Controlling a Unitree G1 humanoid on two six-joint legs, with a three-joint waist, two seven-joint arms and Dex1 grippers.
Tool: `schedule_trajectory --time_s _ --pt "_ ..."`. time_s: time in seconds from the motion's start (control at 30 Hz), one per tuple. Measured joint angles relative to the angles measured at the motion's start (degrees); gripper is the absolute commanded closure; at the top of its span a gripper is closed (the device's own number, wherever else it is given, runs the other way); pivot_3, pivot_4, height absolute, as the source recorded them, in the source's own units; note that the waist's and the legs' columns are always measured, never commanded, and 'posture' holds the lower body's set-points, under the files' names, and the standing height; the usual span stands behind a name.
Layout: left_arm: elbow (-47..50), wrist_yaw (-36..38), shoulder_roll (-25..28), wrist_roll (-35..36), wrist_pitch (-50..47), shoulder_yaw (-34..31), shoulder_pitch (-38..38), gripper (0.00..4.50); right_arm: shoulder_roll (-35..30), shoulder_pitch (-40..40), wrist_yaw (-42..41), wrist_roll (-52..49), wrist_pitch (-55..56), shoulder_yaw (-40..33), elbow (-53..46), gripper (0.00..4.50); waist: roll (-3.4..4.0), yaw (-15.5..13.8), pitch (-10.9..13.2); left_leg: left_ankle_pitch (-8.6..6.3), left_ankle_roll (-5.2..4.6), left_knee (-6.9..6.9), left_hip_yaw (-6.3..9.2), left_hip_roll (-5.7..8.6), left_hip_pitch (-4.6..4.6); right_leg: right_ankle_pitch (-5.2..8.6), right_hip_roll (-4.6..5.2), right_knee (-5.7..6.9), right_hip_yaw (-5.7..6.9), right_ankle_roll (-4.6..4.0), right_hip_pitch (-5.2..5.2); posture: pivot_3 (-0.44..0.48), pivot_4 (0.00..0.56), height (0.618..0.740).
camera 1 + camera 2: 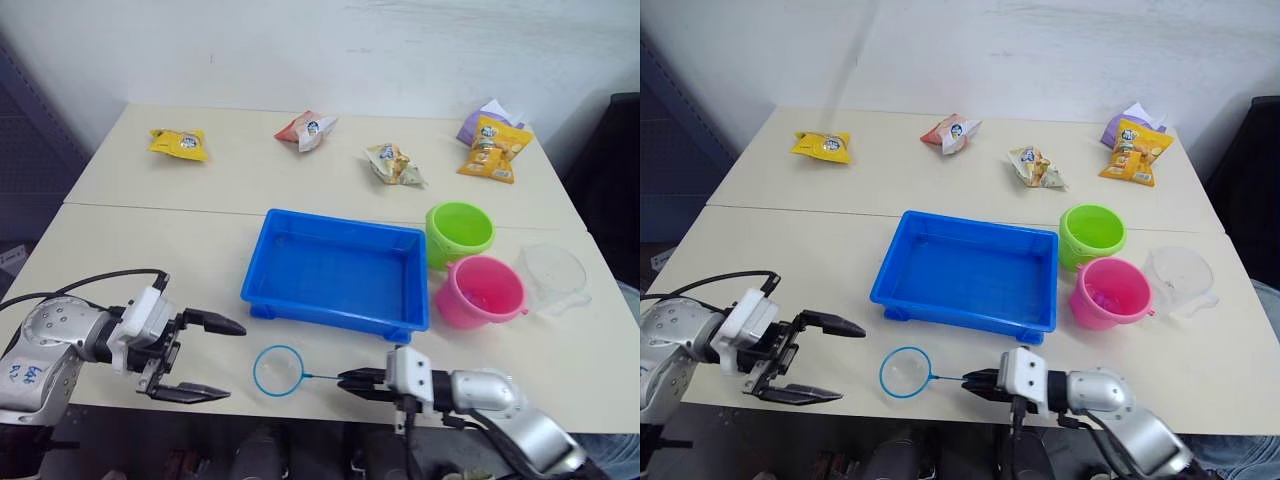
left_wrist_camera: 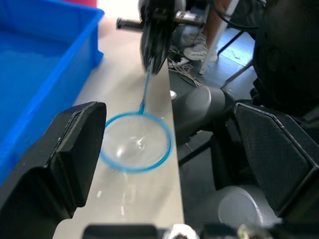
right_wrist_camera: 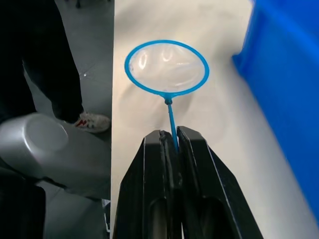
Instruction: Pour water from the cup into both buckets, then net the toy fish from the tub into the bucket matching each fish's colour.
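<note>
Right gripper [image 1: 350,380] clamps one net [image 1: 278,369]; left gripper [image 1: 215,357] apart; two buckets [image 1: 479,291].

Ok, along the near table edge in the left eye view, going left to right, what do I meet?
Left end effector, open → net hoop → right end effector, shut on the net's handle.

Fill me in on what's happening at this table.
The right gripper is shut on the net handle, holding the hoop near the table's front edge, just in front of the blue tub. The left gripper hangs open beside the hoop. The green bucket, pink bucket and clear cup stand right of the tub.
</note>
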State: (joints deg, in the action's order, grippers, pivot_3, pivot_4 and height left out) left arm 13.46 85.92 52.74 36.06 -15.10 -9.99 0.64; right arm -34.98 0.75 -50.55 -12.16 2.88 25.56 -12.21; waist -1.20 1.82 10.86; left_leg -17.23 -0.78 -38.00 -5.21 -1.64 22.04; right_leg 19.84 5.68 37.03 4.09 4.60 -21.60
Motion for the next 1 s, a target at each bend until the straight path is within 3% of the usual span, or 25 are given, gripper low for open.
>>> schedule_trajectory --time_s 0.13,0.27,0.33,0.37,0.43,0.5,0.63,0.73,0.83,1.0 --pt "1.81 -0.47 1.11 0.83 -2.11 -0.80 -0.37 0.07 4.60 -1.89 0.91 4.49 5.85 0.96 9.88 4.50 0.00 -0.24 0.00 -0.01 0.01 0.00 0.01 0.02 0.00 0.00 0.05 0.00 0.00 0.00 0.01 0.000 0.150 0.738" --pt "1.72 -1.27 1.25 1.35 -3.64 -1.40 -0.27 0.00 6.07 -2.63 -0.05 5.43 11.00 0.76 14.97 3.04 0.00 -0.16 0.00 -0.03 0.03 0.00 0.01 0.01 0.00 0.00 0.04 0.00 0.00 0.00 0.01 0.000 0.150 0.738" --pt "1.67 -1.33 1.40 1.42 -3.76 -1.44 -0.27 0.00 6.38 -2.75 -0.74 5.48 12.31 0.28 15.87 1.80 0.02 -0.01 0.01 -0.03 0.04 0.00 0.00 0.00 -0.01 0.00 0.02 0.03 0.00 -0.01 0.00 0.000 0.150 0.738" --pt "1.67 -1.32 1.43 1.42 -3.76 -1.44 -0.28 0.00 6.38 -2.75 -0.87 5.45 12.33 0.23 15.88 1.80 0.02 0.00 0.01 -0.03 0.04 0.00 0.00 0.00 -0.01 0.00 0.02 0.03 0.00 -0.01 0.00 0.000 0.150 0.738" --pt "1.43 -1.26 1.63 1.19 -3.33 -1.49 -0.27 0.00 5.93 -2.54 -2.43 3.72 11.51 -1.05 14.87 0.72 0.06 -0.08 0.03 -0.03 0.05 0.00 0.01 -0.01 -0.02 0.01 0.02 0.06 0.00 -0.02 0.00 0.000 0.150 0.738" --pt "0.25 -2.08 1.54 0.58 -2.87 -1.66 -0.13 0.00 3.90 -1.53 -3.78 1.39 10.39 -2.55 11.02 0.09 0.06 -0.18 0.03 -0.03 0.04 0.00 0.01 -0.01 -0.02 0.01 0.02 0.05 -0.01 -0.02 0.00 0.000 0.150 0.738" --pt "-2.20 -4.40 0.87 -2.24 0.27 -3.08 -2.77 0.00 -1.90 2.80 -6.54 -3.87 8.60 -8.53 3.32 0.09 0.11 -0.23 0.06 -0.14 0.02 0.02 0.01 0.00 -0.01 0.01 0.04 -0.05 -0.01 -0.02 0.02 0.000 0.150 0.738" --pt "-5.42 -8.05 -0.82 -6.87 5.09 -4.61 -4.99 0.00 -9.03 8.95 -8.77 -10.58 6.58 -17.14 -5.36 0.09 0.19 -0.41 0.09 -0.32 -0.25 0.03 0.04 -0.02 0.00 0.01 0.06 -0.10 0.05 -0.02 0.04 0.000 0.150 0.738" --pt "-10.53 -10.79 -1.07 -10.52 11.05 -7.20 -6.52 0.00 -14.34 17.83 -13.73 -18.65 7.23 -29.10 -12.77 0.09 0.17 -0.55 0.07 -0.35 -0.32 0.07 0.06 -0.03 -0.04 0.01 0.03 -0.13 0.10 -0.03 0.10 0.000 0.150 0.738" --pt "-19.70 -13.48 -1.28 -13.29 17.38 -10.52 -7.07 0.00 -17.11 29.10 -21.46 -23.74 7.03 -49.60 -10.86 0.09 0.08 -0.61 0.03 -0.44 -0.46 0.07 0.03 -0.02 -0.07 0.00 0.06 -0.20 0.08 0.00 0.15 0.000 0.150 0.738"
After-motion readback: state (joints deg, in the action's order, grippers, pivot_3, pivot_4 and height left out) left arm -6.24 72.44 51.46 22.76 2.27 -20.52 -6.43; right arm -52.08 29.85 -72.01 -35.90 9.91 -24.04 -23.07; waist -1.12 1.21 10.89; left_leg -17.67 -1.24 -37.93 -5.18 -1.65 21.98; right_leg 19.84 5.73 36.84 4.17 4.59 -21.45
